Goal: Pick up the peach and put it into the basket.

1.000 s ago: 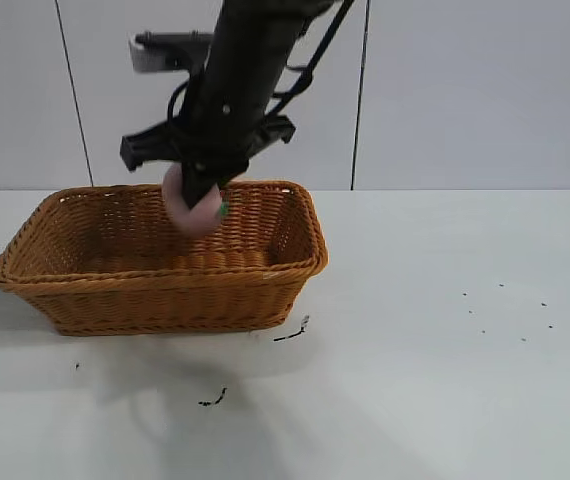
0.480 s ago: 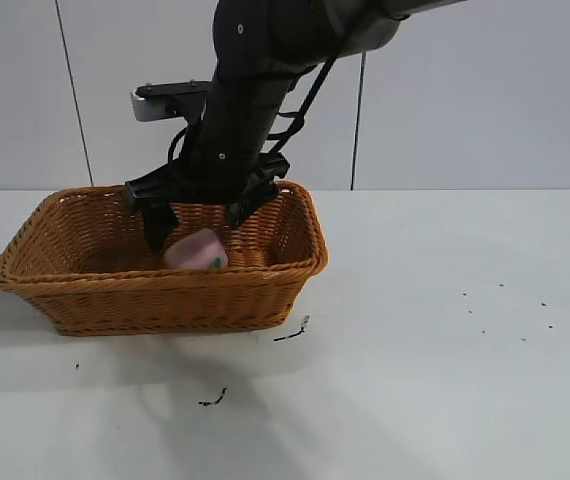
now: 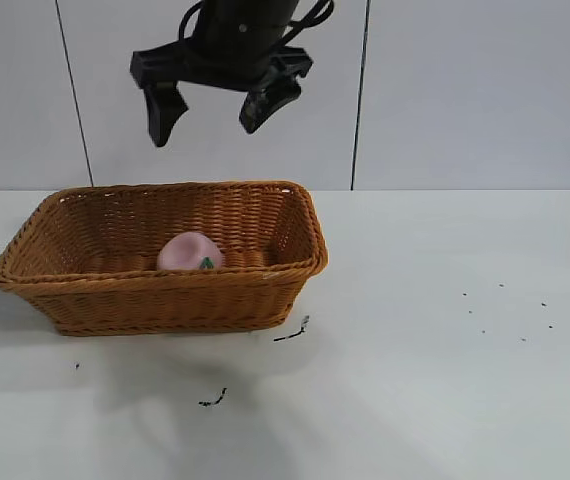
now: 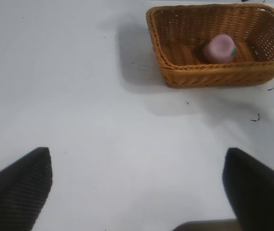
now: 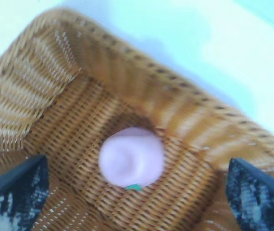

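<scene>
1. My right end effector (image 3: 212, 108) hangs above the basket (image 3: 265, 308), fingers spread wide, holding nothing.
2. Peach (image 3: 189, 251) lies straight below it, on the basket floor, roundish, no long axis.
3. Left end effector (image 4: 137, 192) spread too, parked well off over the desk (image 3: 445, 350).
4. Basket holds only the peach; task looks done.

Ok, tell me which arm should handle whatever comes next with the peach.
Right, probably. The right gripper hangs open directly above the basket, where the peach already lies. The left gripper, also open, sits far off across bare table. Little seems left beyond withdrawing.
</scene>
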Action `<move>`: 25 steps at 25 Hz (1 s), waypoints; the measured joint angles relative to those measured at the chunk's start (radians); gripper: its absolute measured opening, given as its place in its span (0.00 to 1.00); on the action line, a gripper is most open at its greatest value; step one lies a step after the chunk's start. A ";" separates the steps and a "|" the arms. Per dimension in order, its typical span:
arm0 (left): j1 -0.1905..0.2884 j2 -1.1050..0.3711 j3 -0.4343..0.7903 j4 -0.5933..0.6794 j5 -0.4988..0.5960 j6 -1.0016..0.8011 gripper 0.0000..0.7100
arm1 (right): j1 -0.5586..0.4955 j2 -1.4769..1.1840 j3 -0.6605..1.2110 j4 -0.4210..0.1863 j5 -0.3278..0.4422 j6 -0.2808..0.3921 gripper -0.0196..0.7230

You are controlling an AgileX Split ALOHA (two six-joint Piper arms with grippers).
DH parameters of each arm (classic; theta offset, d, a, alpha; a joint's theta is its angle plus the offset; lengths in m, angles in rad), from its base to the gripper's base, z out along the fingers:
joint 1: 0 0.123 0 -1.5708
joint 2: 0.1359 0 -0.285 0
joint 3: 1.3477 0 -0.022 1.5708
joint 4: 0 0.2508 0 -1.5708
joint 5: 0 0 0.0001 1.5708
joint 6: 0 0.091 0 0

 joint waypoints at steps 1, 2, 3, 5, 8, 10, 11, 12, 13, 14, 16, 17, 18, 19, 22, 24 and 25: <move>0.000 0.000 0.000 0.000 0.000 0.000 0.98 | -0.032 0.000 0.000 -0.001 0.008 0.000 0.96; 0.000 0.000 0.000 0.000 0.000 0.000 0.98 | -0.070 0.000 0.000 -0.003 0.016 0.000 0.96; 0.000 0.000 0.000 0.000 0.000 0.000 0.98 | -0.106 0.000 0.000 -0.003 0.019 0.000 0.96; 0.000 0.000 0.000 0.000 0.000 0.000 0.98 | -0.166 0.000 -0.001 -0.003 0.033 0.000 0.96; 0.000 0.000 0.000 0.000 0.000 0.000 0.98 | -0.239 0.000 -0.002 -0.003 0.063 0.000 0.96; 0.000 0.000 0.000 0.000 0.000 0.000 0.98 | -0.278 0.000 -0.002 -0.002 0.097 0.000 0.96; 0.000 0.000 0.000 0.000 0.000 0.000 0.98 | -0.295 0.000 -0.002 -0.002 0.111 0.000 0.96; 0.000 0.000 0.000 0.000 0.000 0.000 0.98 | -0.308 0.000 -0.002 -0.002 0.125 0.003 0.96; 0.000 0.000 0.000 0.000 0.000 0.000 0.98 | -0.321 0.000 -0.002 -0.002 0.143 0.005 0.96; 0.000 0.000 0.000 0.000 0.000 0.000 0.98 | -0.332 0.000 -0.002 -0.002 0.159 0.008 0.96; 0.000 0.000 0.000 0.000 0.000 0.000 0.98 | -0.342 0.000 -0.002 -0.002 0.192 0.011 0.96; 0.000 0.000 0.000 0.000 0.000 0.000 0.98 | -0.344 0.000 -0.002 -0.002 0.199 0.011 0.96; 0.000 0.000 0.000 0.000 0.000 0.000 0.98 | -0.344 0.000 -0.002 -0.002 0.200 0.011 0.96; 0.000 0.000 0.000 0.000 0.000 0.000 0.98 | -0.344 0.000 -0.002 0.000 0.200 0.011 0.96; 0.000 0.000 0.000 0.000 0.000 0.000 0.98 | -0.338 -0.011 -0.002 0.001 0.200 0.011 0.96; 0.000 0.000 0.000 0.000 0.000 0.000 0.98 | -0.331 -0.033 -0.002 0.003 0.201 0.011 0.96; 0.000 0.000 0.000 0.000 0.000 0.000 0.98 | -0.326 -0.048 -0.002 0.003 0.201 0.014 0.96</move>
